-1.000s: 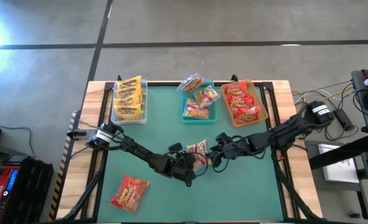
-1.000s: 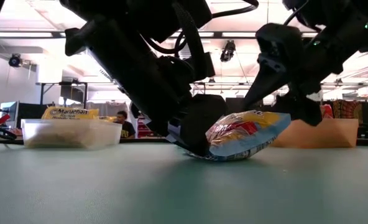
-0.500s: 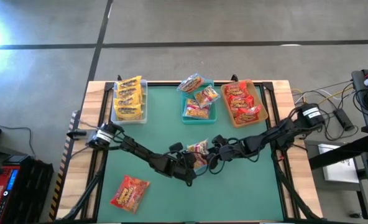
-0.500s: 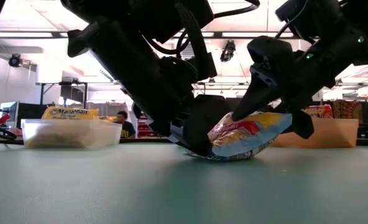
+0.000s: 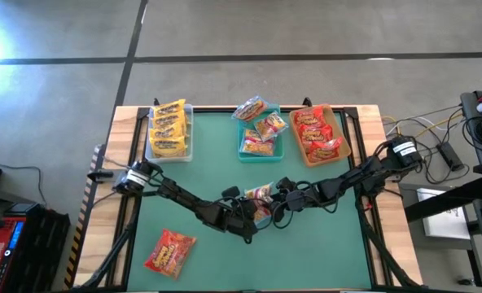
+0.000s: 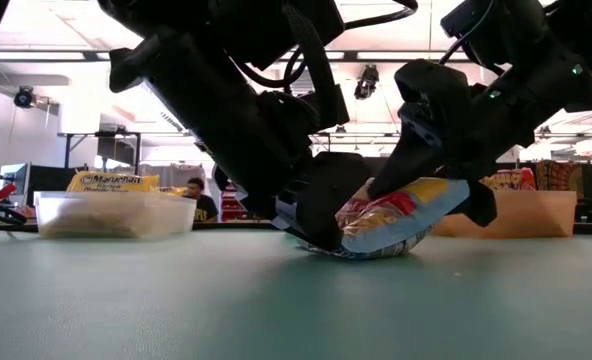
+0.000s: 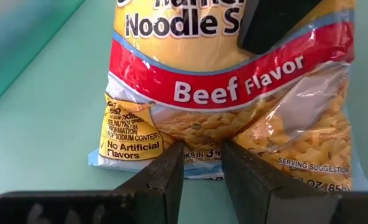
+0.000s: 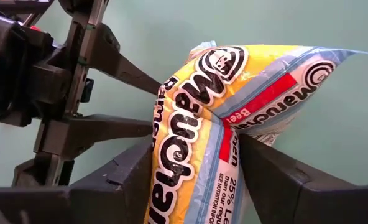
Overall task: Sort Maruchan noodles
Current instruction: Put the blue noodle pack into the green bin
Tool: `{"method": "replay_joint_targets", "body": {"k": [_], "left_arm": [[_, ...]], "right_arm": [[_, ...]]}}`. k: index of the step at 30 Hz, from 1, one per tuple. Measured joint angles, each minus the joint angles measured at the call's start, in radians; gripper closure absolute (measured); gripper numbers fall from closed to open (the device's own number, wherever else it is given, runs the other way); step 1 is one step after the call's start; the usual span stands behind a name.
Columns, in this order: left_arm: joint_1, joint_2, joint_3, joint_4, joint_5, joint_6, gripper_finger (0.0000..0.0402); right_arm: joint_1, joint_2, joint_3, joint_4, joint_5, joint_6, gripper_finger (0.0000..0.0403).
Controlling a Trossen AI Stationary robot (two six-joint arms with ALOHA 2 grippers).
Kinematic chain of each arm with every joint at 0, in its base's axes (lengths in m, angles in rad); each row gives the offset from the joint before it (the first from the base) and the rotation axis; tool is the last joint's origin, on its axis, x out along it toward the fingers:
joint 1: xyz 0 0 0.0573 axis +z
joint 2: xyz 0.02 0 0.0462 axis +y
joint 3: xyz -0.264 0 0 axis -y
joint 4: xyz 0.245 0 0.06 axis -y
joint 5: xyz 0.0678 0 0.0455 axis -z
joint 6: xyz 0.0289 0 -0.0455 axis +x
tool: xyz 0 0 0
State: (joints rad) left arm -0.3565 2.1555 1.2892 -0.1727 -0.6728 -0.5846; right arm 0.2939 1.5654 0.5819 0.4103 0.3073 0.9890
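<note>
A multicoloured beef-flavour Maruchan noodle packet [image 5: 261, 194] sits at the table's middle, between both grippers. In the low view the packet [image 6: 396, 215] is tilted, its left end low and its right end raised. My left gripper [image 5: 249, 213] reaches in from the near left and is shut on the packet's end seam. My right gripper [image 5: 278, 195] reaches in from the right and is closing on the other end. A red packet [image 5: 169, 251] lies flat near the table's near left corner. My left gripper [image 7: 202, 158] pinches the packet's sealed bottom edge [image 7: 202, 170] between its two fingers, at mid-width. The fingers slant in low from the table's near left. That end sits lowest, at the table [image 6: 341, 250]. My right gripper [image 8: 196, 146] is closing on the packet's logo end [image 8: 168, 155] across its width, one finger on each side edge. It slants down from the table's right. The packet buckles into a ridge between the fingers, and this end is raised off the table.
Along the far edge stand a clear bin [image 5: 169, 130] of yellow packets, a teal bin [image 5: 260, 132] of multicoloured packets and a tan bin [image 5: 318, 134] of red packets. Bare green table [image 5: 322, 244] lies near and right of the arms.
My right gripper has moved left and down onto the packet's raised end and is closing on it. The packet has buckled a little at that end. The left gripper has kept its hold on the low end and stayed put.
</note>
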Motion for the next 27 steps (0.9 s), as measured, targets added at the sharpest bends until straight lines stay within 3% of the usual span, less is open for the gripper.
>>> {"method": "replay_joint_targets", "body": {"k": [13, 27], "left_arm": [[0.006, -0.063, 0.005, -0.076, -0.027, 0.024, 0.0306], [0.032, -0.093, 0.006, -0.143, -0.092, -0.042, 0.0288]], "right_arm": [[-0.004, -0.019, 0.000, -0.015, -0.032, -0.047, 0.0283], [-0.072, -0.183, -0.009, -0.189, -0.064, -0.144, 0.0360]]}}
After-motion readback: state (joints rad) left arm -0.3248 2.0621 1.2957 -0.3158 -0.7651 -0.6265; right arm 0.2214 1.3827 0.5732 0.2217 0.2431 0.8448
